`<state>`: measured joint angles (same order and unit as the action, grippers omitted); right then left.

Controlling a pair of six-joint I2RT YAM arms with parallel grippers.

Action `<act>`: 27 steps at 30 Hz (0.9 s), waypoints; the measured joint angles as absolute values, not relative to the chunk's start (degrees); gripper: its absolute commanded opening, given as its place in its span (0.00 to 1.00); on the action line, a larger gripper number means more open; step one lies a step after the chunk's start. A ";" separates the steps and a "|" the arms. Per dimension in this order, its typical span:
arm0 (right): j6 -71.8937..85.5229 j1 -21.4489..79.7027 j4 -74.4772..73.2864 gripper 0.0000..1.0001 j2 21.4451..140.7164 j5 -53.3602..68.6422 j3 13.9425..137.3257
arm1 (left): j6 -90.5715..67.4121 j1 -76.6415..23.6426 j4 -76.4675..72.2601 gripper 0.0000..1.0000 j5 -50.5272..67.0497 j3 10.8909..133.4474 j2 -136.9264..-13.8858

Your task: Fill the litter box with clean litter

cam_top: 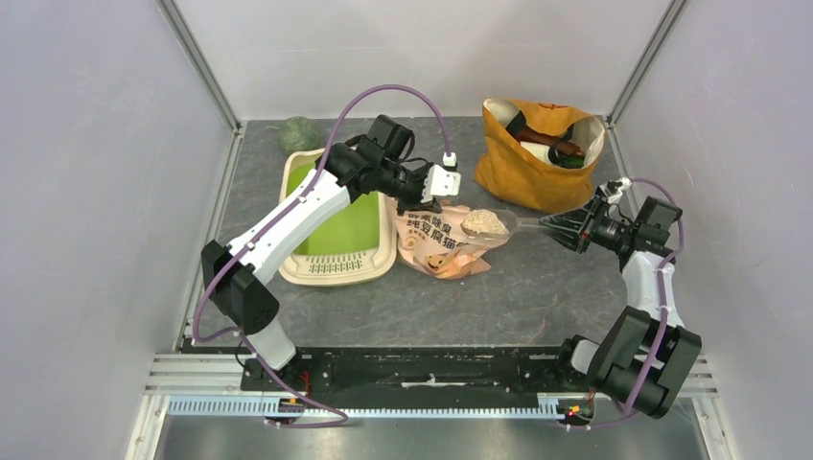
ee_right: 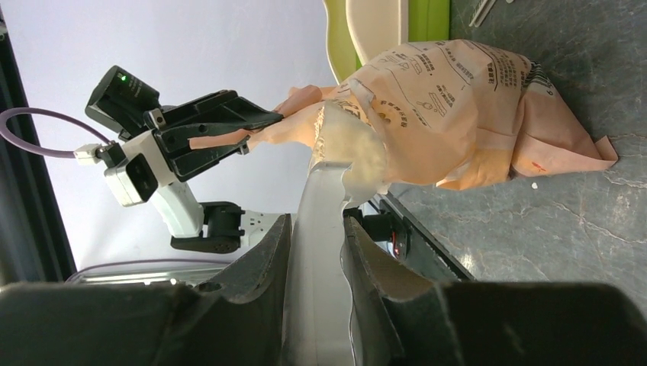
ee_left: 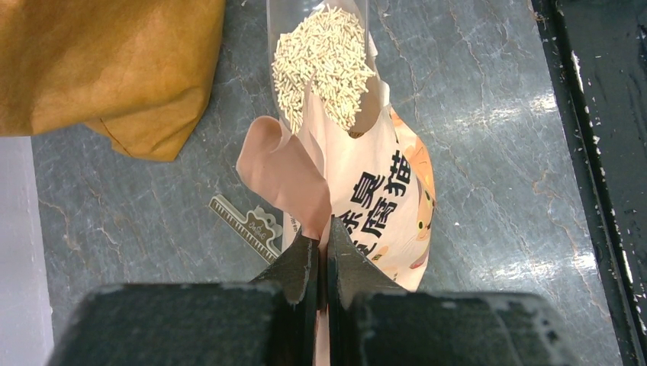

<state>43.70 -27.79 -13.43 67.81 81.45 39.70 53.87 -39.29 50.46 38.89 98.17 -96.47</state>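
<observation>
Both arms busy: your left end effector (ee_left: 322,229) pinches bag (ee_left: 366,198) rim so mouth gapes; right end effector (ee_right: 317,229) grips scoop (cam_top: 502,224) handle, litter (cam_top: 484,221) heaped level; litter box (cam_top: 336,271) waits at bag's 9 o'clock.

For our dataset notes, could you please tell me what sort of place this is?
Probably a robot lab test cell: white panel walls on aluminium posts, a grey stone-patterned tabletop, and the left arm and right arm bolted to a metal rail.

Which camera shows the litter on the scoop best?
The left wrist view: the clean litter fills the clear scoop as distinct pellets. The top view shows only a small pale heap; the right wrist view shows it blurred.
</observation>
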 measured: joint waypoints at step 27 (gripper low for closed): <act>9.13 -33.17 -55.94 0.00 75.37 86.13 54.26 | 53.87 -39.24 50.46 0.02 38.85 98.17 -96.47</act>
